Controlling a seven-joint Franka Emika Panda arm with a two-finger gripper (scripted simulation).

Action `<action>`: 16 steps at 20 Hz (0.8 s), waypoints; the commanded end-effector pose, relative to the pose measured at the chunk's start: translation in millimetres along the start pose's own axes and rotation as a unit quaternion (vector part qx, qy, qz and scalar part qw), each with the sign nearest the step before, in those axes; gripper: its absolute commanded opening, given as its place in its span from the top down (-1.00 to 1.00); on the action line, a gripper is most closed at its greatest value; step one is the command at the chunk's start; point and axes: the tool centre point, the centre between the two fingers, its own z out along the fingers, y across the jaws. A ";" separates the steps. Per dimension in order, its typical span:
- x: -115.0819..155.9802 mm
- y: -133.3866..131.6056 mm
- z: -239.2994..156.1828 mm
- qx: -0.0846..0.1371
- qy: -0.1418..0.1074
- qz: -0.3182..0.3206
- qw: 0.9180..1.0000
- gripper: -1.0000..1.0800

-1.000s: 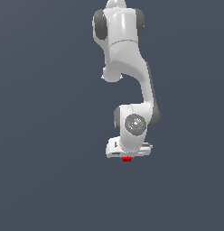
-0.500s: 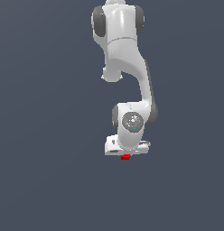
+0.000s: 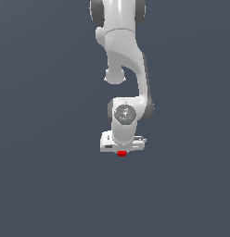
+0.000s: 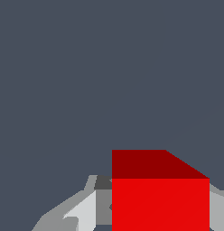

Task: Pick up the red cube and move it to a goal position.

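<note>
The red cube (image 3: 121,153) sat directly beneath the white gripper (image 3: 122,152), between its fingers (image 4: 82,212); in the wrist view the cube (image 4: 160,198) filled the gap, with a finger showing on each side. The claw appeared to be pinching it. The pick-up looked done. No goal marker was visible, so the carry to it seemingly remained.

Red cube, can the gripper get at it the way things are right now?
Probably yes, it seems to have it already. The red cube sits right at the tip of the gripper, and the wrist view shows the cube between the fingers. Nothing else is near to block it.
</note>
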 end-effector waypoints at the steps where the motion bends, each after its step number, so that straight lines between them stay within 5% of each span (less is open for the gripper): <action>1: -10.6 11.1 -5.3 0.000 0.001 0.000 1.000 1.00; 16: -42.7 46.4 -21.1 0.000 0.001 0.000 1.000 1.00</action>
